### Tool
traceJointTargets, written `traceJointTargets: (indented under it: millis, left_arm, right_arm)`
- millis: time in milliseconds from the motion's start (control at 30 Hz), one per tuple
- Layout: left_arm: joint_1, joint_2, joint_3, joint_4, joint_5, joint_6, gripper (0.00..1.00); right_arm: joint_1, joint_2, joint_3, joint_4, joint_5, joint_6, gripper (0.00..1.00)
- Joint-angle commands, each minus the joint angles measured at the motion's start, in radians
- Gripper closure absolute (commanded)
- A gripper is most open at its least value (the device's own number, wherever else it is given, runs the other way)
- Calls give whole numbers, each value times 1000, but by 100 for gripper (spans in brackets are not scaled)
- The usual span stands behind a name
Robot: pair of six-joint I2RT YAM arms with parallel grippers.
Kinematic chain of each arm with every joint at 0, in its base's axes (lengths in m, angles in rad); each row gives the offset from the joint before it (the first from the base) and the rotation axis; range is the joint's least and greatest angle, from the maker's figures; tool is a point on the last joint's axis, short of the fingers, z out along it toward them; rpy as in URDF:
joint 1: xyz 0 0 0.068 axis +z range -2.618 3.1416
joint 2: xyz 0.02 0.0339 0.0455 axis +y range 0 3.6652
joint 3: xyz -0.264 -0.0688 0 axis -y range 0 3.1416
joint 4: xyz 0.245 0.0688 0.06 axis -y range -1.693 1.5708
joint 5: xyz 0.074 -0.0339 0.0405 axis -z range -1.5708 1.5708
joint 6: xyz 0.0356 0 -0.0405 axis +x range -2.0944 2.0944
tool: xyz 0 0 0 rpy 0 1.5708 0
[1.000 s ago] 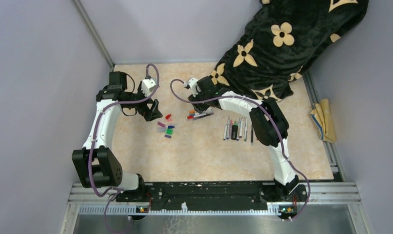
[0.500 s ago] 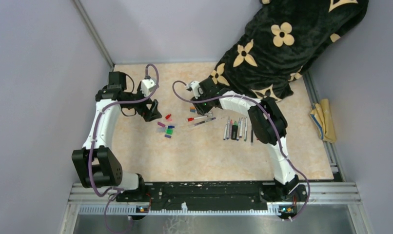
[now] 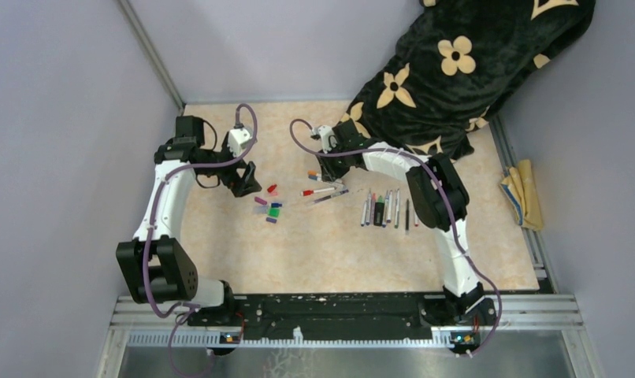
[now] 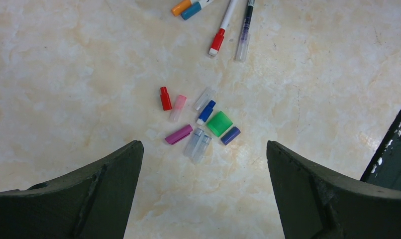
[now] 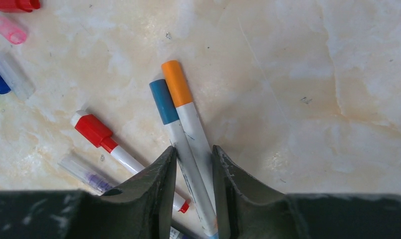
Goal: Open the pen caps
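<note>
My right gripper (image 5: 194,164) is closing on the white barrels of two pens side by side, one with a blue cap (image 5: 163,102) and one with an orange cap (image 5: 177,82). In the top view it (image 3: 324,163) sits at the far middle of the table. A red-capped pen (image 5: 93,129) and a clear-capped purple pen (image 5: 84,172) lie loose beside it. My left gripper (image 4: 203,149) is open and empty, just short of a cluster of loose pen caps: red (image 4: 165,98), pink (image 4: 178,107), green (image 4: 220,123), magenta (image 4: 179,134), blue and clear ones.
A row of several more pens (image 3: 385,209) lies right of centre, under the right arm. A black flowered cloth (image 3: 456,71) covers the far right corner. A folded yellow rag (image 3: 522,193) lies at the right edge.
My right gripper has barely moved and is closing on the blue-capped and orange-capped pens, leaving the red-capped and purple pens on the table. The left arm has not moved.
</note>
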Motion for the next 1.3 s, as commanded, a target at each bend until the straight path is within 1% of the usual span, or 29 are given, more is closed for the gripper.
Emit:
traceJointTargets:
  millis: [0, 67, 100, 133, 233, 333, 600, 767, 833, 967, 1100, 1200, 1267]
  left_arm:
    - [9, 8, -8, -20, 38, 22, 1]
    - [10, 10, -9, -22, 37, 25, 1]
    - [9, 11, -10, -22, 37, 26, 1]
    - [9, 10, -10, -22, 35, 28, 1]
    - [9, 13, -12, -25, 39, 29, 1]
    - [9, 14, -12, -26, 42, 32, 1]
    - [10, 13, -13, -31, 44, 37, 1]
    - [11, 14, -11, -34, 47, 39, 1]
    - [10, 15, -7, -36, 48, 40, 1]
    - [10, 18, 0, -38, 51, 40, 1]
    - [10, 20, 5, -41, 60, 43, 1]
    - [9, 27, 7, -54, 73, 63, 1]
    - [10, 33, 9, -68, 76, 76, 1]
  right_arm:
    - [-11, -33, 13, 39, 11, 16, 72]
    - [-12, -30, 4, 46, 14, 16, 77]
    - [-12, -28, 2, 48, 16, 16, 81]
    - [-12, -28, 1, 49, 20, 16, 84]
    - [-15, -32, -2, 49, 3, 19, 87]
    - [-22, -40, 0, 45, -18, 24, 85]
    - [-31, -28, -4, 37, 20, 20, 86]
    - [-32, -24, -39, 52, 29, 27, 84]
    - [-29, -28, -56, 62, 38, 29, 82]
    - [-6, -40, -97, 70, 106, 7, 73]
    - [24, -55, -150, 102, 178, -9, 72]
    - [26, -81, -204, 158, 195, 15, 79]
    - [27, -100, -227, 190, 224, 31, 90]
